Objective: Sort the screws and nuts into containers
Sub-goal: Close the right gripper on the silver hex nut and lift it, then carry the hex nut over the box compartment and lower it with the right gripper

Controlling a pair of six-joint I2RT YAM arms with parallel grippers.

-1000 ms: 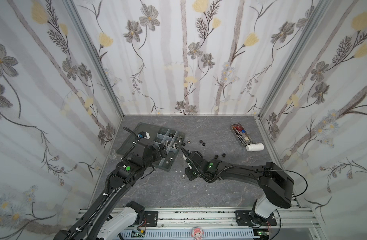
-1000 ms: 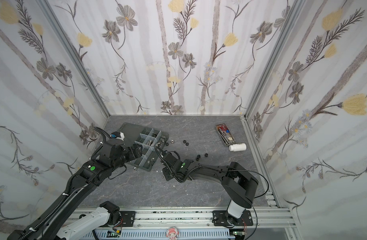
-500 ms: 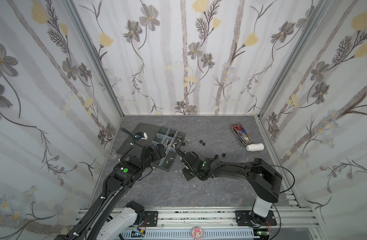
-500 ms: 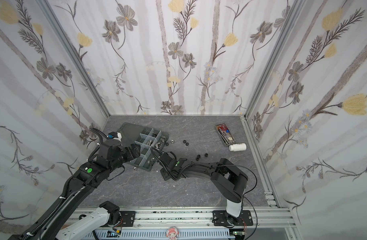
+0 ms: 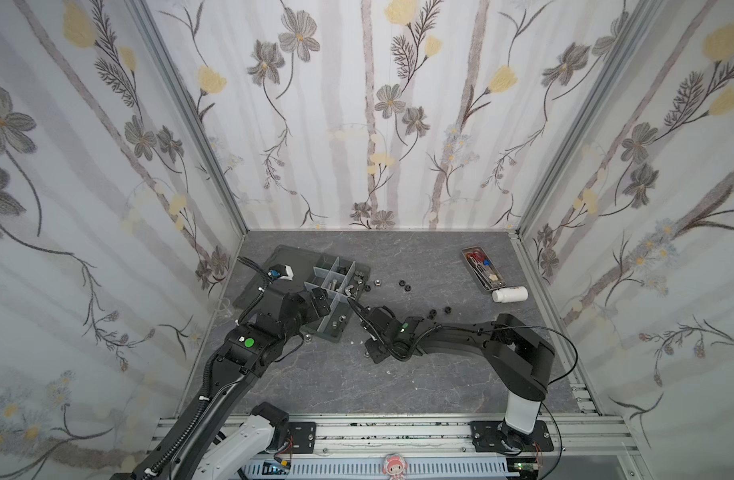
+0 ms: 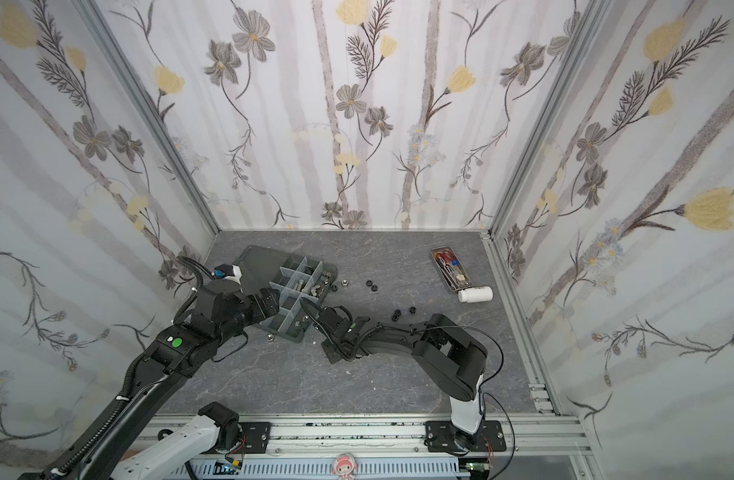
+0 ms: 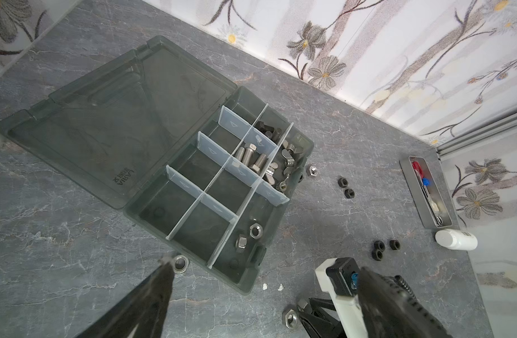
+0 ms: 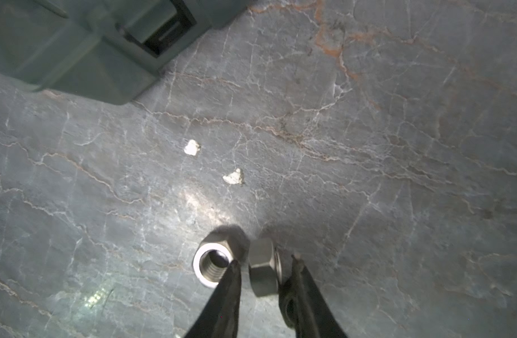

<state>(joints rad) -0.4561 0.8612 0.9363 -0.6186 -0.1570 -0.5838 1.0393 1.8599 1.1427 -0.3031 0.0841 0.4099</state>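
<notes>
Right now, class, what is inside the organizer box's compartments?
Visible: black bolts, silver bolts, wing nuts and two silver hex nuts, in separate compartments of the organizer box. Its smoky walls and dividers cover some corners, so more could hide there.

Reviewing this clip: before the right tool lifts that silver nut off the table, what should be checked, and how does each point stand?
1. Right tool straddles the upright silver hex nut: ok.
2. Grip firm on that nut: cannot tell; contact is unclear.
3. Flat silver hex nut beside it clear of the fingertips: not ok; one overlaps its rim.
4. Organizer box lid open: ok.
5. Compartment holding two silver hex nuts has room: ok.
6. Left tool open, holding nothing: ok.
</notes>
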